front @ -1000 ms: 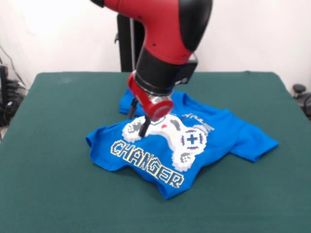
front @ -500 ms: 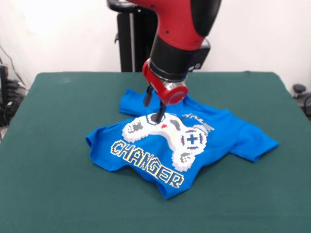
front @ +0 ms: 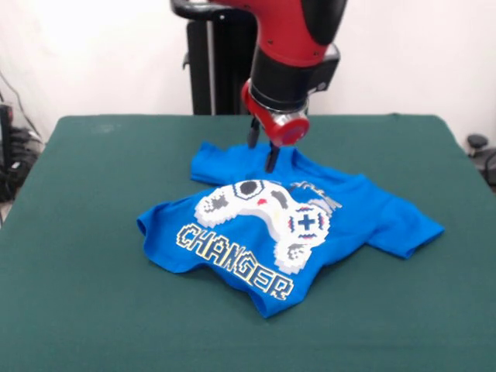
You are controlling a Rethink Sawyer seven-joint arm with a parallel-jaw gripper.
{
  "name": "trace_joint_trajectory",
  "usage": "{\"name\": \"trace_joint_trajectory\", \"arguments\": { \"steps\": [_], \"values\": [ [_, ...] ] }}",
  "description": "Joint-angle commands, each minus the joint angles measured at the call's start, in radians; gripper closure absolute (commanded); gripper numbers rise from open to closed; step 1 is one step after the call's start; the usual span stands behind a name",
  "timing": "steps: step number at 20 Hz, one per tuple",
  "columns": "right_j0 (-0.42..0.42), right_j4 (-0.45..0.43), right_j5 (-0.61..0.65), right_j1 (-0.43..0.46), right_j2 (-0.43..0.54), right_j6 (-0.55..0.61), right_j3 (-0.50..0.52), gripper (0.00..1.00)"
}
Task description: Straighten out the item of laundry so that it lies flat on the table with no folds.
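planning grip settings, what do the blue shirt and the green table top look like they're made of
The shirt looks like soft matte knit cloth, probably cotton: it drapes and folds over itself, with a flat white printed graphic. The table top looks like a dull, felt-like fabric cover with no shine, slightly rippled at its edges.

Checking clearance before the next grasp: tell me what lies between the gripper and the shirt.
Nothing: in the front view the gripper hangs open and empty over the blue T-shirt's far edge, only air between.
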Motion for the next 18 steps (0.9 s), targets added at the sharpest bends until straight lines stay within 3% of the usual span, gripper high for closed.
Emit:
{"name": "trace_joint_trajectory", "arguments": {
  "steps": [1, 13, 18],
  "values": [
    [-0.033, -0.014, -0.002, -0.009, 0.185, -0.106, 0.198, 0.00],
    [-0.080, -0.106, -0.069, 0.099, 0.256, -0.140, 0.193, 0.00],
    [-0.061, -0.162, -0.076, 0.149, 0.237, -0.096, 0.164, 0.00]
  ]
}}
